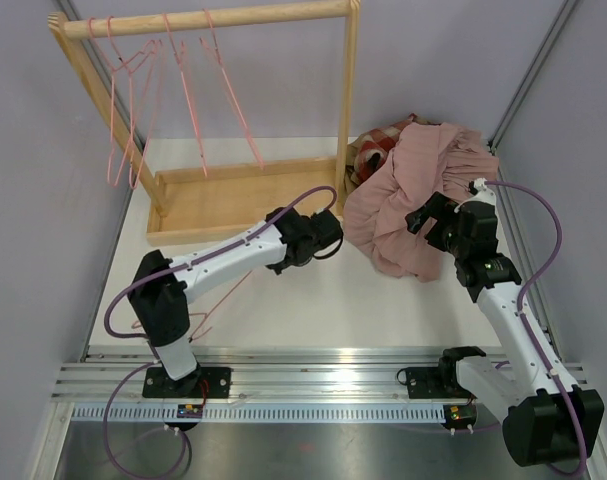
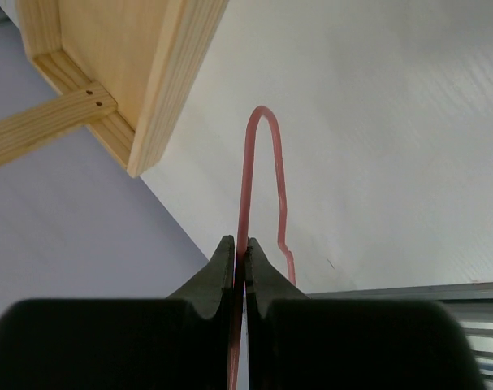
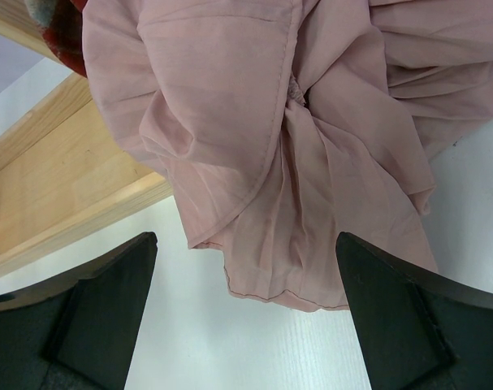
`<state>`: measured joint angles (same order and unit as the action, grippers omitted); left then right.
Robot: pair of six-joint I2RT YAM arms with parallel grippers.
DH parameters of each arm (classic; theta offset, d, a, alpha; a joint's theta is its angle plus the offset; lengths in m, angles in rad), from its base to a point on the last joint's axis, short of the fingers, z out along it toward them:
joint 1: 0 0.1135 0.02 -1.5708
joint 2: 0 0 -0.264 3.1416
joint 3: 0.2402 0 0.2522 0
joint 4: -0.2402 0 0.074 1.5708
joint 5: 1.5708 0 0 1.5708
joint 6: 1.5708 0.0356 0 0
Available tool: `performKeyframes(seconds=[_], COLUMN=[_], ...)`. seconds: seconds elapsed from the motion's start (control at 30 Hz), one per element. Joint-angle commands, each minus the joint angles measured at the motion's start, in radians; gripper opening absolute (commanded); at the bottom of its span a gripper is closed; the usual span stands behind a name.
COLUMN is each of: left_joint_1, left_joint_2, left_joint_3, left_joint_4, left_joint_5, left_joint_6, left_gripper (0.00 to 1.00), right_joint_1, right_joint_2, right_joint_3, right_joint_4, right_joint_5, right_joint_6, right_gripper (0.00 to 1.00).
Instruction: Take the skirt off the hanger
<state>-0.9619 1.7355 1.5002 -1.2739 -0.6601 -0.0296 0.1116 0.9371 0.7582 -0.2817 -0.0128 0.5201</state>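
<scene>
So the left claw (image 2: 244, 244) is clamped tight on the pink wire hanger (image 2: 248, 146), pinching one leg of the wire right between its fingertips. The hook end sticks out straight ahead of the claw, and from the wrist cam the wire looks bare. Off to that claw's upper left is the corner of the wooden rack (image 2: 124, 73), with white table (image 2: 392, 162) under everything.

The right claw (image 3: 246, 240) is spread wide with nothing in it. The skirt (image 3: 254, 122), pink and all bunched up, is a heap on the table right in front of that claw, with its hem edge reaching down between the two fingers. Whether they're touching the fabric is hard to say.

From overhead the skirt sits just to the right of the left claw. A bit of red plaid cloth (image 1: 375, 145) pokes out behind it, and a few spare hangers (image 1: 188, 90) hang on the rack's rail.
</scene>
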Motion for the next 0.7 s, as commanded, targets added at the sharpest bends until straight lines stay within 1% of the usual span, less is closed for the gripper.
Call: performKeyframes(seconds=[0.0, 0.03, 0.13, 0.2, 0.23, 0.3, 0.37, 0.4, 0.43, 0.47, 0.5, 0.57, 0.6, 0.63, 0.67], left_joint_1=[0.034, 0.044, 0.120, 0.175, 0.193, 0.241, 0.284, 0.290, 0.292, 0.281, 0.275, 0.270, 0.269, 0.265, 0.250], left_joint_2=[-0.082, -0.086, -0.105, -0.145, -0.163, -0.203, -0.211, -0.185, -0.154, -0.118, -0.026, 0.054, 0.087, 0.096, 0.088], left_joint_3=[0.198, 0.216, 0.288, 0.273, 0.261, 0.246, 0.270, 0.354, 0.418, 0.499, 0.678, 0.794, 0.792, 0.632, 0.529], left_joint_4=[0.507, 0.594, 0.724, 0.822, 0.926, 1.034, 1.056, 0.974, 0.881, 0.743, 0.449, 0.154, -0.036, -0.069, -0.091], left_joint_5=[-0.050, -0.055, -0.085, -0.098, -0.099, -0.108, -0.140, -0.150, -0.156, -0.174, -0.191, -0.101, -0.072, -0.067, -0.070], left_joint_6=[0.137, 0.186, 0.200, 0.200, 0.194, 0.184, 0.213, 0.268, 0.293, 0.295, 0.231, 0.125, 0.035, -0.008, -0.038], left_gripper=[0.00, 0.00, 0.00, 0.00, 0.00, 0.00, 0.00, 0.00, 0.00, 0.00, 0.00, 0.00, 0.00, 0.00, 0.00], right_joint_1=[0.005, 0.007, 0.005, 0.005, 0.005, 0.005, 0.003, 0.005, 0.005, 0.005, 0.005, 0.005, 0.007, 0.007, 0.007], right_joint_2=[-0.011, -0.015, -0.035, -0.050, -0.055, -0.063, -0.076, -0.081, -0.087, -0.102, -0.110, -0.129, -0.133, -0.132, -0.129], right_joint_3=[0.015, 0.015, 0.020, 0.020, 0.021, 0.024, 0.026, 0.026, 0.027, 0.026, 0.023, 0.007, 0.004, 0.000, -0.003], right_joint_4=[0.027, 0.026, 0.007, -0.005, -0.010, -0.020, -0.030, -0.034, -0.037, -0.040, -0.039, -0.018, -0.007, 0.001, 0.012], right_joint_5=[0.000, 0.002, 0.008, 0.008, 0.008, 0.033, 0.031, 0.030, 0.022, 0.017, -0.011, -0.039, -0.052, -0.062, -0.084], right_joint_6=[-0.003, -0.006, -0.014, -0.019, -0.022, -0.025, -0.026, -0.022, -0.017, -0.014, -0.006, 0.006, 0.015, 0.018, 0.024], right_gripper=[1.00, 0.99, 0.99, 1.00, 0.99, 1.00, 0.99, 0.99, 0.99, 0.99, 1.00, 0.99, 0.99, 0.99, 0.99])
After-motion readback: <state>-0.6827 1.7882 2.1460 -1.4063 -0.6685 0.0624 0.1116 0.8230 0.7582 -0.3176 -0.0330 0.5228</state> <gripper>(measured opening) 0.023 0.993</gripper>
